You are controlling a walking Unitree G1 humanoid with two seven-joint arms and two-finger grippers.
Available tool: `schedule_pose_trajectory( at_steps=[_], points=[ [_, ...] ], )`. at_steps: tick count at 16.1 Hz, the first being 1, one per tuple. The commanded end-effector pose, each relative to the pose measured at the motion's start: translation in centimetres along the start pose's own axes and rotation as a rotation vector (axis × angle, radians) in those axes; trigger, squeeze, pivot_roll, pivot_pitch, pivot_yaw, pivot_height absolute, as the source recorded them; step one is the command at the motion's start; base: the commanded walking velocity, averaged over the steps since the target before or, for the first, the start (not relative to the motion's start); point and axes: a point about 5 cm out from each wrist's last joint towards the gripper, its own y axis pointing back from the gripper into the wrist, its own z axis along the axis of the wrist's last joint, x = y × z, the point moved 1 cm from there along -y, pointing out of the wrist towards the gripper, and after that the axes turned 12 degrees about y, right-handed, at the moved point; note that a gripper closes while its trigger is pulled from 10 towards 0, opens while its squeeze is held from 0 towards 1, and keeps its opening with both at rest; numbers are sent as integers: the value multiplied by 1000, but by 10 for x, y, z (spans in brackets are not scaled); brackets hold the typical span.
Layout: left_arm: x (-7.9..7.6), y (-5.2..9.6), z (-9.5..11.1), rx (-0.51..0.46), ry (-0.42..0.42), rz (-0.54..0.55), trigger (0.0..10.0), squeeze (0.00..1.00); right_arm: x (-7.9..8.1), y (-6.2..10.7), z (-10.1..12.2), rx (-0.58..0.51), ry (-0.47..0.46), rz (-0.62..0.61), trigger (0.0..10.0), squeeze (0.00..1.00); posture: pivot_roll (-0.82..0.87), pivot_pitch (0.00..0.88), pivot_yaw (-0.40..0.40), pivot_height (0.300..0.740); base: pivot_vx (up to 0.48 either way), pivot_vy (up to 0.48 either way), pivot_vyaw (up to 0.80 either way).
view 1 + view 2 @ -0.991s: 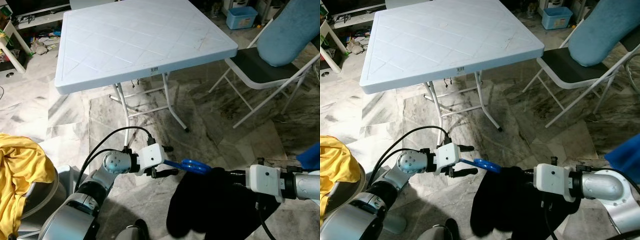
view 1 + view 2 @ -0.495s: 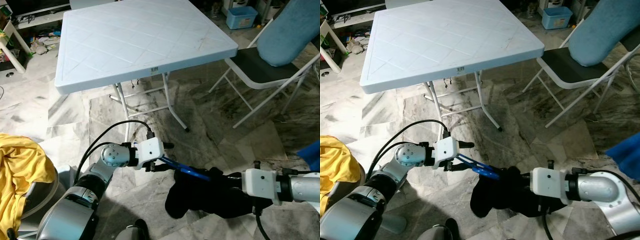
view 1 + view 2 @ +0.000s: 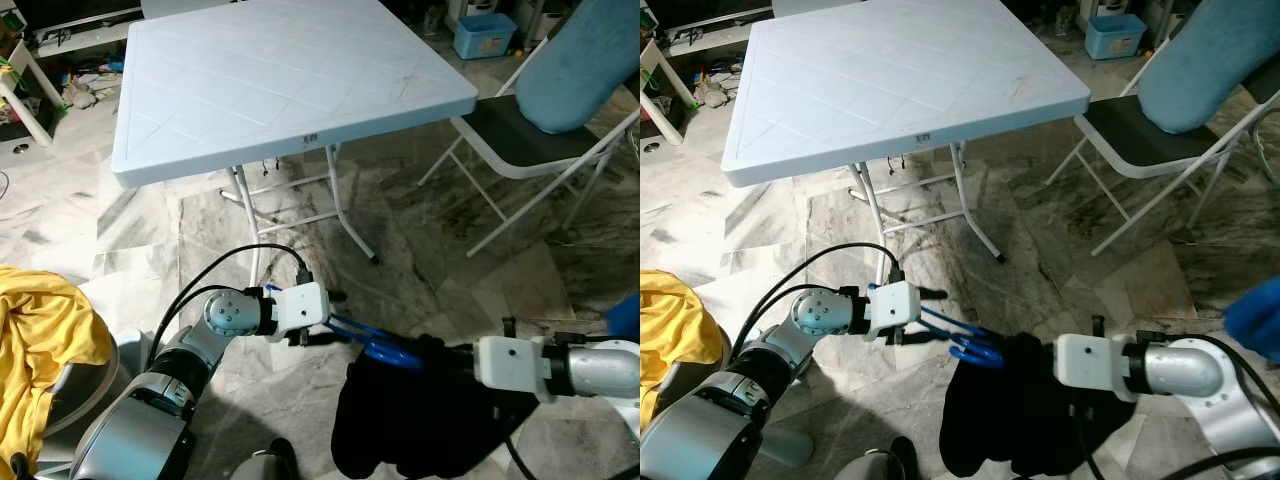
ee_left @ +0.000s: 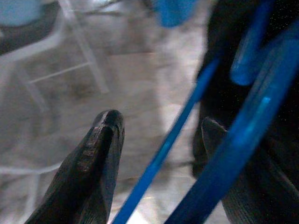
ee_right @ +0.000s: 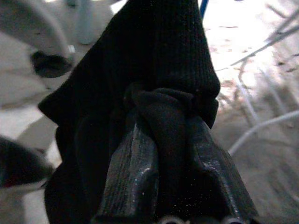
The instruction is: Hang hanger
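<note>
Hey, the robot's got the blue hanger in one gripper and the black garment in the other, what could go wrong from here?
1. The left gripper has the blue hanger between its fingers, which look spread, so the hanger could slip or twist.
2. The right gripper pinches just a bunched fold of the black garment; pulling might tug the cloth free.
3. The garment hangs low over the marble floor and may drag.
</note>
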Motion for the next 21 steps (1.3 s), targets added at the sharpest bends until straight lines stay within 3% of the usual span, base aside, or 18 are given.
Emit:
schedule_pose_trajectory(
  at_steps=[1,4,7,10,11,12,13,14,15,16,21],
  points=[
    [-6,-11,2,3,-20,15,10000,1000,-11,-6,11,-37,54,-59,10000,0,-221,161,73,740,0,0,0],
    [-6,-10,-6,24,17,90,10000,1000,-20,-9,6,6,56,-155,10000,0,-219,166,69,740,0,0,0],
    [-7,-9,-9,43,-32,99,10000,1000,-25,-10,3,30,71,-173,10000,0,-217,169,69,740,0,0,0],
    [-3,-4,-8,65,-57,43,10000,1000,-31,-6,-3,60,103,-190,10000,0,-215,173,71,740,0,0,0],
    [-2,-2,-9,79,-59,23,10000,941,-30,-4,-4,64,114,-184,10000,0,-216,173,72,740,0,0,0],
    [1,1,-8,84,-57,18,10000,243,-29,-3,-5,61,115,-177,10000,0,-216,173,74,740,0,0,0],
    [4,4,-7,86,-48,4,10000,0,-27,-2,-3,41,109,-153,10000,0,-217,172,77,740,0,0,0],
    [4,5,-7,89,-39,-24,10000,0,-23,-1,-1,28,107,-127,10000,0,-217,172,77,740,0,0,0],
    [4,5,-6,92,-34,-39,8157,0,-21,-2,0,15,95,-109,10000,0,-220,170,78,740,0,0,0],
    [6,5,-5,98,-36,-36,0,0,-16,-3,3,-9,76,-77,10000,0,-221,167,78,740,0,0,0],
    [6,-2,-1,98,-26,-46,0,0,-13,-1,10,-47,58,-53,10000,0,-230,161,74,740,0,0,0]
  ],
)
